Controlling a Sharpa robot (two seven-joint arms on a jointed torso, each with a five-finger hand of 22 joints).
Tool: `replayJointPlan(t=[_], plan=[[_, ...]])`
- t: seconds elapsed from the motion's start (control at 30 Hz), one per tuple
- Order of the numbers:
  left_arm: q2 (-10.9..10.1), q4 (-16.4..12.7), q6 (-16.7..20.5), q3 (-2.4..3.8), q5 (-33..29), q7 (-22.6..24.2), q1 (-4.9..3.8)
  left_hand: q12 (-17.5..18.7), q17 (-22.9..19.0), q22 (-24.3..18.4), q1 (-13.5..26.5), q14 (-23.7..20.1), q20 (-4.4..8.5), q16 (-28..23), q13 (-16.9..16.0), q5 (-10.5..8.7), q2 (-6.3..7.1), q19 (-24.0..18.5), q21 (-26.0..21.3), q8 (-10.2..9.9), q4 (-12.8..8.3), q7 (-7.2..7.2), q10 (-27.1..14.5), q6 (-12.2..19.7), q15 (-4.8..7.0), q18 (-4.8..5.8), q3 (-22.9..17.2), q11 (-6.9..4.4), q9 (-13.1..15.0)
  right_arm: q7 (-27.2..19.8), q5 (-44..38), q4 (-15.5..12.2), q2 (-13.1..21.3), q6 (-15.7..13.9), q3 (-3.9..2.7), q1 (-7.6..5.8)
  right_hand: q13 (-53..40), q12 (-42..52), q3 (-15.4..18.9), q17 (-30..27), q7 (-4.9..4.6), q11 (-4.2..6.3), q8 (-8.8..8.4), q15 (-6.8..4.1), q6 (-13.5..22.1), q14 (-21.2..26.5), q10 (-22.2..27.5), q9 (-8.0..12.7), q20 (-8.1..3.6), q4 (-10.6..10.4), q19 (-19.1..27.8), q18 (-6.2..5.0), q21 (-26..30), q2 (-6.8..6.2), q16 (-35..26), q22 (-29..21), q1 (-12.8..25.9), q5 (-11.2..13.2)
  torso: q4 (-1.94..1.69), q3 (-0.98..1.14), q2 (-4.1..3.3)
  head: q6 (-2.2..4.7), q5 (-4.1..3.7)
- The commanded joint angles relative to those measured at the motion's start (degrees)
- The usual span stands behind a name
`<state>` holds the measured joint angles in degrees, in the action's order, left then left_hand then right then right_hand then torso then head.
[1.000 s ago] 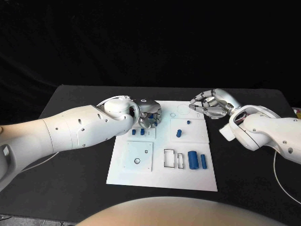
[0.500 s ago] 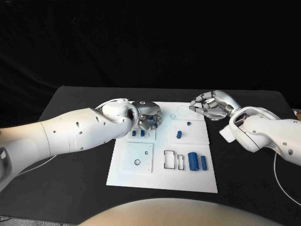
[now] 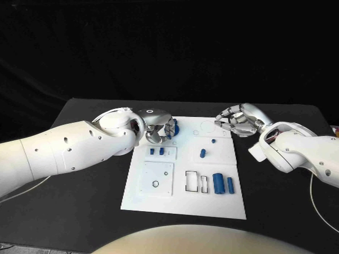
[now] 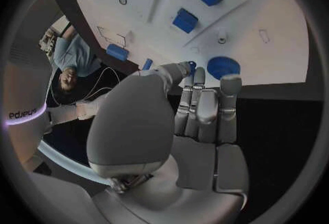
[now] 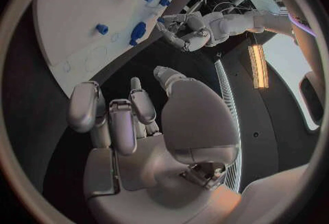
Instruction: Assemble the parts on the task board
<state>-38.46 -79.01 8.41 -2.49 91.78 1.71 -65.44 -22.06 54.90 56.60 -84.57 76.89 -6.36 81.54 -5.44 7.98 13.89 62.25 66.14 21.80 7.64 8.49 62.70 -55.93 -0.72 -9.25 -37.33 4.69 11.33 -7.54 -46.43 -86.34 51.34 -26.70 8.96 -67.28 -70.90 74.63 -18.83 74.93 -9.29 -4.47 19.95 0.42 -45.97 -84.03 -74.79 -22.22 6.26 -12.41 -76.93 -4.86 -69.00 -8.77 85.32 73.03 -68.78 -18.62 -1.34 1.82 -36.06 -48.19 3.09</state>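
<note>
A: Where does the white rectangular task board (image 3: 186, 182) sit?

B: In the middle of the black worktop (image 3: 86, 174). The small blue plastic parts lie on it: two long blue cylinders (image 3: 223, 184) side by side toward four o'clock, a short blue peg (image 3: 202, 153) near the centre, and two little blue blocks (image 3: 155, 151) toward ten o'clock.

A: And the left silver hand (image 3: 160, 129)?

B: It hovers at the board's eleven o'clock corner. In the left wrist view its fingers (image 4: 205, 109) are bent toward the thumb and close together, with a small blue piece at the thumb tip; whether it is pinched I cannot tell. A round blue disc (image 4: 222, 66) lies on the board just beyond the fingertips.

A: The right silver hand (image 3: 237, 120)?

B: Just off the board's one o'clock corner, above the worktop. Its fingers (image 5: 117, 117) are curled in, with nothing in them.
</note>
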Motion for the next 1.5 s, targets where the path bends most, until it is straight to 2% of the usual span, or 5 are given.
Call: replayJointPlan(t=[0.03,0.1,0.3,0.43,1.5], plan=[[-1.24,-0.94,0.40,0.20,-1.33,-0.45,-0.35,0.41,-0.10,0.04,0.66,0.33,-0.11,0.04,0.08,-0.17,0.17,0.35,0.09,-0.31,-0.07,-0.01,0.50,-0.24,-0.12,0.70,0.28,0.06,0.07,-0.42,-0.22,0.00,0.11,0.11,0.00,0.05,0.01,-0.10,-0.32,2.25,0.01,0.03,0.20,-0.23,0.09,-2.91,0.17,0.07,-0.03,-0.03,0.43,-0.64,0.37,0.02,-0.36,-0.05,-0.40,-0.37,-0.06,0.00,-0.03,-0.15,-0.01],[-1.85,-1.12,0.13,0.26,-1.56,-0.62,-0.44,0.41,-0.10,0.04,0.66,0.33,-0.11,0.04,0.08,-0.17,0.17,0.35,0.09,-0.31,-0.07,-0.01,0.50,-0.24,-0.12,0.70,0.28,0.06,0.07,-0.40,-0.22,-0.01,0.14,0.09,0.00,0.06,0.01,-0.10,-0.32,2.25,0.01,0.03,0.20,-0.23,0.09,-2.91,0.17,0.07,-0.03,-0.03,0.43,-0.64,0.37,0.02,-0.36,-0.05,-0.40,-0.37,0.01,0.05,-0.06,-0.16,0.10],[-3.08,-0.86,-0.65,0.30,-2.03,-1.10,-0.52,0.51,-0.37,-0.19,0.78,0.24,-0.12,-0.03,0.07,-0.18,0.19,0.15,-0.09,-0.34,-0.02,-0.02,0.58,-0.27,-0.13,0.65,0.28,0.06,0.09,-0.36,-0.22,-0.11,0.26,0.03,0.00,0.06,0.01,-0.10,-0.32,2.25,0.01,0.03,0.20,-0.23,0.09,-2.91,0.17,0.07,-0.03,-0.03,0.43,-0.64,0.37,0.02,-0.36,-0.05,-0.40,-0.37,-0.01,-0.09,-0.20,-0.19,0.07],[-3.39,-0.20,-1.09,0.29,-2.16,-1.19,-0.46,0.62,-0.54,-0.28,0.83,0.17,-0.13,-0.09,0.06,-0.21,0.30,0.05,-0.17,-0.38,-0.06,-0.06,0.67,-0.31,-0.13,0.63,0.29,0.04,0.11,-0.35,-0.22,-0.16,0.27,0.01,0.00,0.06,0.01,-0.10,-0.32,2.25,0.01,0.03,0.20,-0.23,0.09,-2.91,0.17,0.07,-0.03,-0.03,0.43,-0.64,0.37,0.02,-0.36,-0.05,-0.40,-0.37,0.06,-0.02,-0.09,-0.33,0.21],[-1.56,2.16,-3.36,-0.44,-2.58,-1.00,0.39,0.94,-0.88,-0.64,1.00,0.00,-0.15,-0.21,0.03,-0.24,0.42,-0.29,-0.45,-0.52,-0.08,-0.05,0.90,-0.39,-0.13,0.54,0.25,0.03,0.16,-0.36,-0.22,-0.14,0.15,0.03,0.00,0.06,0.01,-0.10,-0.32,2.25,0.01,0.03,0.20,-0.23,0.09,-2.91,0.17,0.07,-0.03,-0.03,0.43,-0.64,0.37,0.02,-0.36,-0.05,-0.40,-0.37,0.13,0.00,-0.04,-0.77,0.28]])
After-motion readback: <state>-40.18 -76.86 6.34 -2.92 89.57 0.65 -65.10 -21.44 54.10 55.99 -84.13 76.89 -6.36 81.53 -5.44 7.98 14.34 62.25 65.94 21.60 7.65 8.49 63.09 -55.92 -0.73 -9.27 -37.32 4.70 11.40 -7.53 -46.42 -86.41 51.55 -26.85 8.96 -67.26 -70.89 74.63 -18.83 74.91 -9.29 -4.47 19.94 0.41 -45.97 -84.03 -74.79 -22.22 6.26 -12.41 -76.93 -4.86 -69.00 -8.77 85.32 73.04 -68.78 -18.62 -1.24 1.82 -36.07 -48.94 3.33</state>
